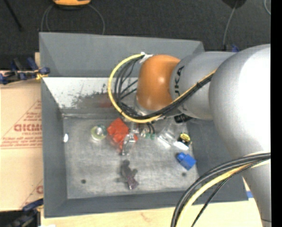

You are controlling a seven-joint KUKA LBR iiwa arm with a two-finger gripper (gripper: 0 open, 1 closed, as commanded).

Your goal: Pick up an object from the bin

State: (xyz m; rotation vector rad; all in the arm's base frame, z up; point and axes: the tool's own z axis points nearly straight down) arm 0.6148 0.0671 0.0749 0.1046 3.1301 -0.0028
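While the claw (128,143) hangs just beside the red block (115,129), can't tell how open it is. Blue piece (186,161) sits apart.

1. The bin (51,141) is showing plain grey walls; its back wall is carrying dark speckling.
2. The blocky item (116,130) near the bin's middle is showing red-orange.
3. The round item (98,133) just left of it is appearing pale green-white.
4. The block (186,161) at the right is showing solid blue.
5. The small item (184,137) above that block is showing black with yellow.
6. The lumpy item (128,175) at the front is appearing dark, possibly purplish-grey.
7. The wrist cover (153,82) is showing glossy orange; the cable (113,86) looping beside it is showing yellow.
8. The arm casing (235,89) is showing silver-grey.
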